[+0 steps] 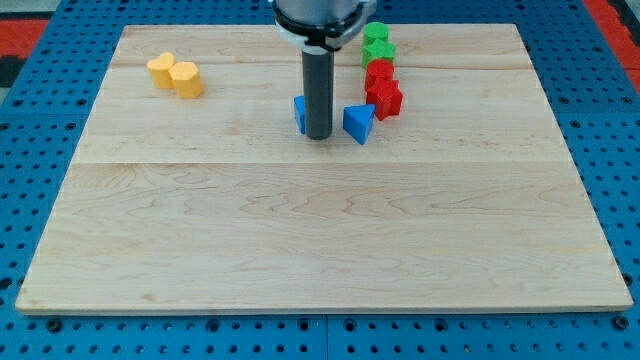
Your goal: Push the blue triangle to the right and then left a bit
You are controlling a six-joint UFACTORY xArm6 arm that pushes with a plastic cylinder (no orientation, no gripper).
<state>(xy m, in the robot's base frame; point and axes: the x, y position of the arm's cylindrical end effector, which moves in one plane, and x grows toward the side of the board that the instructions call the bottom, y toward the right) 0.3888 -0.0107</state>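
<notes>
A pale wooden board (320, 230) is shown lying on a blue perforated base (30, 150), with red matting (25, 35) visible at the upper corners of the frame. The dark rod (318, 95) is seen descending from the top centre of the frame, and my tip (318, 136) is placed on the board slightly above the frame's centre. No jaws are carried by the rod, so nothing is clamped; only contact by pushing is possible.

The blue triangle (358, 123) is located just right of my tip, with a narrow strip of board visible between the two, so that contact cannot be confirmed. A second blue block (300, 113) is partly hidden behind the rod on its left side; its shape cannot be made out, and it appears to touch or nearly touch the rod.

Immediately right of the blue triangle, a red star-like block (385, 98) is seen touching or almost touching it. Above that, a second red block (378, 71) is placed, followed by two green blocks (377, 45) stacked toward the top of the frame, the four forming a near-vertical column.

Two yellow blocks (176, 75) are set side by side, touching, in the upper left of the frame, well apart from everything else.
</notes>
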